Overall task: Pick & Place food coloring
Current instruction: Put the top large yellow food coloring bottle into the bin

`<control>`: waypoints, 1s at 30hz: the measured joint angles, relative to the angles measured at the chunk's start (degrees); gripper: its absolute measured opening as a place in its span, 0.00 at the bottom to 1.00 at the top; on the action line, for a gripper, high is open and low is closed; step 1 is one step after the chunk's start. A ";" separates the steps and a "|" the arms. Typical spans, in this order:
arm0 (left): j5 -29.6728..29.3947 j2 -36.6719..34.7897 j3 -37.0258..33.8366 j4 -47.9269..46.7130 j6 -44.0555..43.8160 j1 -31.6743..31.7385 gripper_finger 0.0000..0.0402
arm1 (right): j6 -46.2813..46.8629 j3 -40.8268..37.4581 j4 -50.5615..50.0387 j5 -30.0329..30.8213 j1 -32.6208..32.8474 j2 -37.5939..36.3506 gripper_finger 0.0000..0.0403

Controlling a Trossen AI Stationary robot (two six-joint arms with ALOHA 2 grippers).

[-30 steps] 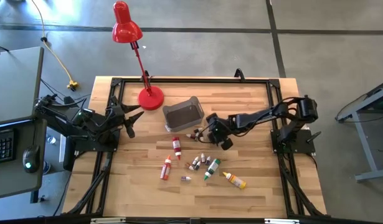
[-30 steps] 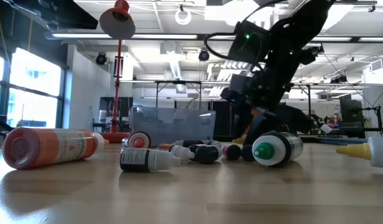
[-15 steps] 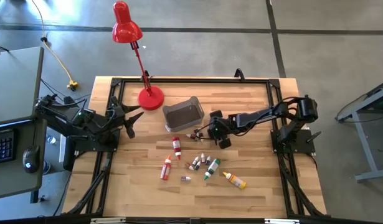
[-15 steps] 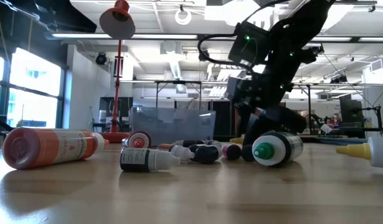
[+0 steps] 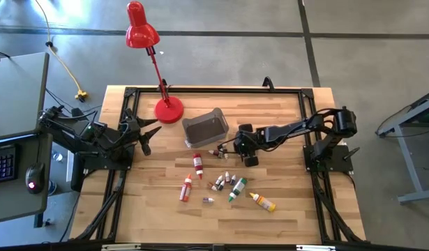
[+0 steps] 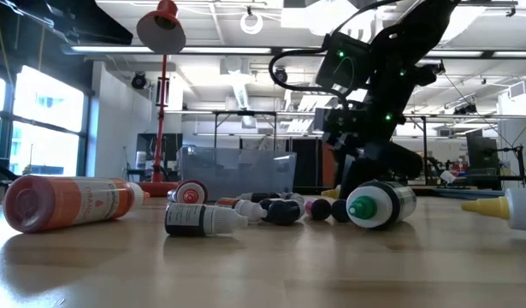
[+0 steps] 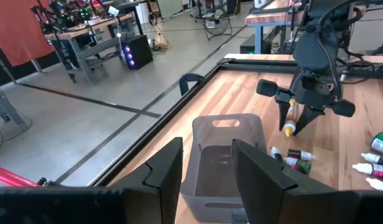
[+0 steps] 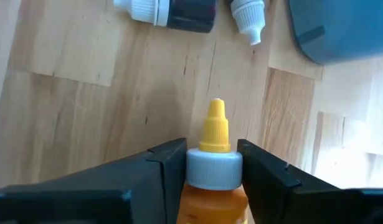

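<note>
My right gripper [image 8: 211,150] hangs above the table's middle [image 5: 234,146], just right of the grey bin [image 5: 206,127], shut on a yellow-orange squeeze bottle [image 8: 213,180] with a pointed yellow cap. The other food coloring bottles lie on their sides on the wood: two red [image 5: 198,164] [image 5: 186,188], a green [image 5: 238,188], a yellow [image 5: 263,202] and several tiny white-capped ones [image 5: 224,179]. My left gripper [image 7: 207,165] waits open at the table's left edge [image 5: 148,134]. My right gripper pinches the yellow-orange bottle between its two fingers [image 8: 169,165] at the pale collar [image 8: 214,169] under the pointed cap. The bottle lies along the fingers, its tip [image 8: 216,109] sticking out past them and slanting down at the table. It rests on the wood [image 7: 290,119].
A red desk lamp [image 5: 168,109] stands at the far left of the table, behind the bin. Two tiny bottles [image 8: 172,11] lie on the wood right under my right gripper. Bare wood [image 5: 284,118] spreads along the far and right sides.
My right gripper, shut on the bottle throughout, has drifted slightly toward the bin. The bottles on the table have stayed put.
</note>
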 joint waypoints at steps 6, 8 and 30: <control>0.90 -0.01 0.00 0.01 0.00 0.01 0.34 | 0.00 0.00 -0.13 -0.01 0.03 0.00 0.29; 1.05 0.01 0.00 0.02 0.00 0.00 0.34 | 0.00 -0.02 0.66 -0.01 0.13 0.00 0.29; -0.76 -0.01 0.00 0.48 0.02 0.00 0.34 | 7.97 -0.20 32.52 4.21 0.15 -14.15 0.30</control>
